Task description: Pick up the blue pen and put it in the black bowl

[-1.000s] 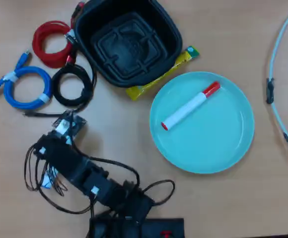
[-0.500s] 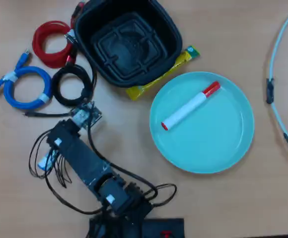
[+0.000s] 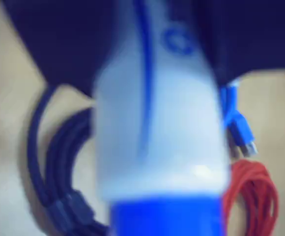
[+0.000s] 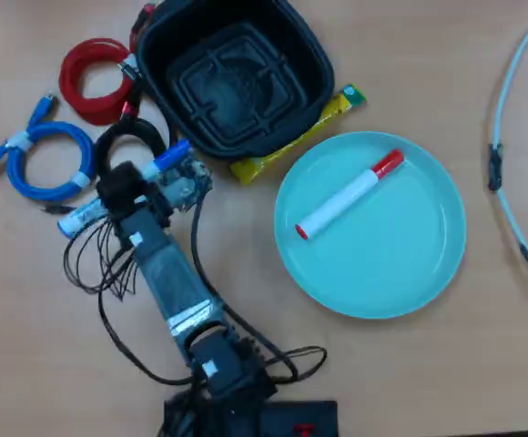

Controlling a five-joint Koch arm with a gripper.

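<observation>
In the overhead view my gripper (image 4: 132, 187) is shut on the blue pen (image 4: 168, 158), which lies crosswise in the jaws over the black cable coil, blue cap pointing up-right. The black bowl (image 4: 308, 53) stands a short way up and to the right of the cap, with nothing in it. The wrist view is blurred. The pen's white barrel (image 3: 157, 123), with its blue print and a blue band at the bottom, fills the middle. Dark shapes flank it at the top.
A light-blue plate (image 4: 410, 264) holds a red-capped white marker (image 4: 348, 196). A yellow packet (image 4: 323, 116) pokes out from under the bowl. Red (image 4: 86, 77), blue (image 4: 50, 164) and black (image 4: 146, 137) cable coils lie left of the bowl. A white cable (image 4: 510, 109) runs along the right edge.
The arm has swung up from the lower left, carrying the blue pen from beside the table's left side to over the black coil near the bowl.
</observation>
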